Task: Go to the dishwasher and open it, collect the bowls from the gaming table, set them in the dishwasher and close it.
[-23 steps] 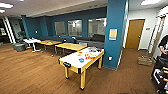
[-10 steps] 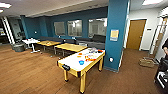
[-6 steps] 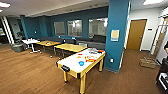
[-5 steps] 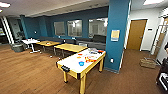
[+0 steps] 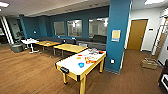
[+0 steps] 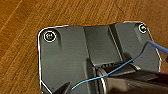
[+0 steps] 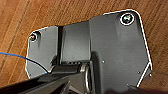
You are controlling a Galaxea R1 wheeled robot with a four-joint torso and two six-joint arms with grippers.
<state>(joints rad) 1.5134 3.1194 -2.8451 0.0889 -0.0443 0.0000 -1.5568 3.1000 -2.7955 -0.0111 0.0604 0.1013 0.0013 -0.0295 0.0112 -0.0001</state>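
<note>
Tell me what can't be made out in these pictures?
- Head view: the coloured items on the gaming table are too small and blurred to count as bowls; a blue one stands out.
- Head view: the dark object at the right edge is cut off.
- Wrist views: the robot's own dark plate hides both grippers' fingers above the wooden floor.

Right wrist camera: robot's dark mounting plate with round corner fittings over brown wood-plank floor; thin blue cable runs alongside plate. Fingers indistinct.
</note>
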